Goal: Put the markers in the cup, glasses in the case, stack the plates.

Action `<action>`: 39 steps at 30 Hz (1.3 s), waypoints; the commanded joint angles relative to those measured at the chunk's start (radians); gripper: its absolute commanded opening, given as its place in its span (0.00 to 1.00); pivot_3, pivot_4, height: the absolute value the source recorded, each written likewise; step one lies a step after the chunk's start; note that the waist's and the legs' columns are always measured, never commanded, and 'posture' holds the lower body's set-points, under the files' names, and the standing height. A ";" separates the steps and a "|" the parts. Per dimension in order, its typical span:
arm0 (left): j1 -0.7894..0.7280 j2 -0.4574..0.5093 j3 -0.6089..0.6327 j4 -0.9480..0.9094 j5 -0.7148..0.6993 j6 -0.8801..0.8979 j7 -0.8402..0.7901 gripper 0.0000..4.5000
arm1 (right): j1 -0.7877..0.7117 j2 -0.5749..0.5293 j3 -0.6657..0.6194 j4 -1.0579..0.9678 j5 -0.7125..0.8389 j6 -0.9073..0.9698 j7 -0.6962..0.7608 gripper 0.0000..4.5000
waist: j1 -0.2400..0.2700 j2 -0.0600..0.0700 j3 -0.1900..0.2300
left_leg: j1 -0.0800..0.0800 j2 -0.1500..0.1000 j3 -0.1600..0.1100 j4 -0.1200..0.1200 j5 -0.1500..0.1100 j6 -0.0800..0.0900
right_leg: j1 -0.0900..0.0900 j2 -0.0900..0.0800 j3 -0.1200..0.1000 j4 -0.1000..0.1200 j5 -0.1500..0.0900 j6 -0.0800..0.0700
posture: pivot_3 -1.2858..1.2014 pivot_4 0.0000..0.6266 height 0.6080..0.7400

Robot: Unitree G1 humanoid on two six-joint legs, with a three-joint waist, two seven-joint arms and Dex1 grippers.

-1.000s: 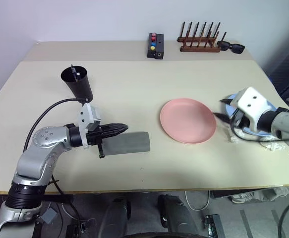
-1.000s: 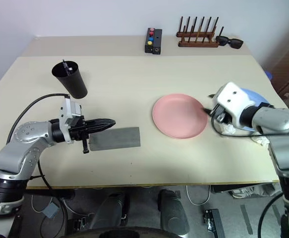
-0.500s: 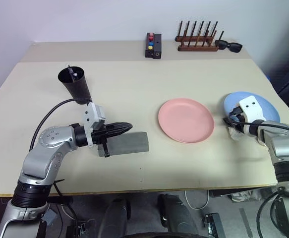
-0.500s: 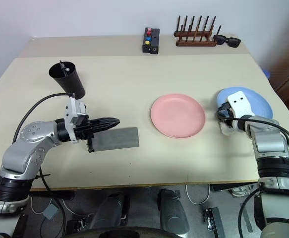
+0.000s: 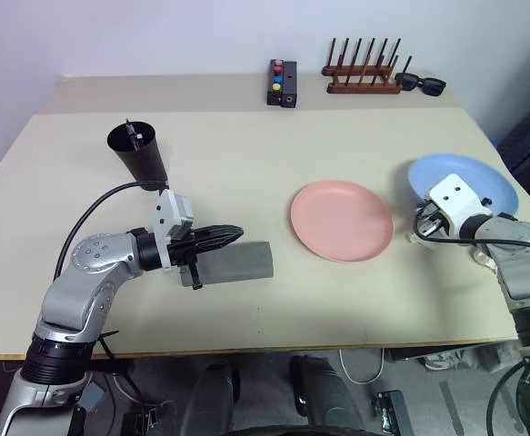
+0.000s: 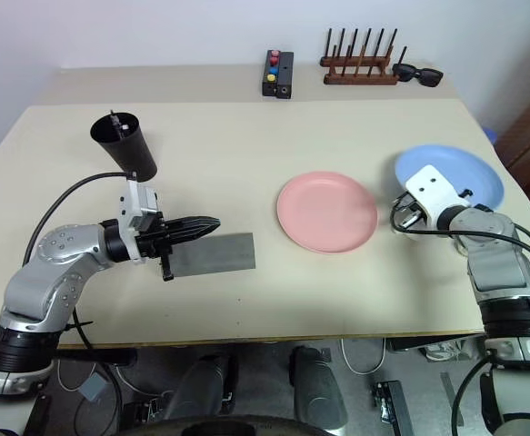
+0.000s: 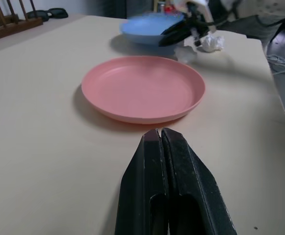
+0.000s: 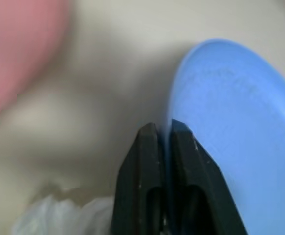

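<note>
- The right gripper (image 8: 163, 131) has its two black fingers pinched on the rim of the light blue plate (image 5: 469, 177), one finger on each face of the edge
- The blue plate is tilted, with its held edge nearest the salmon pink plate (image 5: 342, 220), which lies flat on the table (image 5: 246, 154) just beside it, the two apart
- A crumpled white wad (image 8: 59, 215) lies on the table right by the right gripper's fingers, below the blue plate's held edge
- The left gripper (image 5: 237, 232) has its fingers pressed together on nothing, pointing level toward the pink plate
- It hovers over the near-left end of the grey case (image 5: 233, 263), which lies shut and flat on the table; whether the fingers touch the lid I cannot tell
- The black cup (image 5: 140, 154) stands behind the left gripper, leaning a little, with a marker tip (image 5: 132, 127) poking above its rim
- A black cable (image 5: 92, 213) loops from the left wrist past the cup's foot
- Along the far edge sit a black button box (image 5: 283, 84), a wooden peg rack (image 5: 365, 77) and black sunglasses (image 5: 422, 85), all well apart from both grippers
- Nothing stands between the blue plate and the pink one
</note>
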 commanded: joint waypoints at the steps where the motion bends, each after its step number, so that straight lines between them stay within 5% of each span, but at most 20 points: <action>1: -0.010 0.014 0.029 0.008 -0.002 -0.026 0.001 0.00 | 0.011 -0.029 -0.011 -0.191 0.009 -0.102 0.049 0.01 | -0.003 0.000 0.000 | 0.000 0.000 0.000 0.000 0.000 0.000 | 0.000 0.000 0.000 0.000 0.000 0.000 | 0.52 0.24 0.96; 8: -0.033 0.032 0.043 0.039 -0.001 -0.036 0.001 0.00 | 0.069 0.046 0.089 -0.454 0.140 -0.027 0.203 0.01 | 0.008 0.000 0.000 | 0.000 0.000 -0.001 0.000 0.000 0.000 | 0.000 0.000 -0.001 0.000 0.000 0.000 | 0.52 0.24 0.96; 23: 0.012 0.039 0.054 -0.049 -0.046 0.006 0.019 0.00 | 0.178 0.060 0.172 -0.515 0.112 0.035 0.238 0.01 | 0.008 0.000 0.000 | 0.000 0.000 -0.001 0.000 0.000 0.000 | 0.000 0.000 -0.001 0.000 -0.002 -0.003 | 0.52 0.24 0.96; 26: 0.009 0.039 0.050 -0.047 -0.045 0.006 0.018 0.00 | 0.171 0.065 0.164 -0.515 0.112 0.042 0.231 0.22 | 0.009 0.000 0.000 | 0.000 0.000 -0.001 0.000 0.000 0.000 | 0.000 0.000 -0.001 0.000 -0.002 -0.003 | 0.52 0.24 0.96; 30: 0.006 0.043 0.049 -0.042 -0.047 0.005 0.014 0.00 | 0.171 0.042 0.131 -0.541 0.123 0.045 0.239 0.65 | 0.009 0.000 0.000 | 0.000 0.000 -0.001 0.000 0.000 0.000 | 0.000 -0.001 -0.001 0.000 -0.002 -0.003 | 0.52 0.24 0.96; 39: 0.001 0.033 0.027 -0.053 -0.057 0.006 0.007 0.00 | 0.235 0.005 -0.189 -0.560 0.289 0.211 0.204 0.65 | 0.013 -0.001 0.000 | 0.000 0.000 -0.001 0.001 0.000 0.000 | 0.001 -0.001 -0.001 0.000 -0.002 -0.003 | 0.52 0.24 0.96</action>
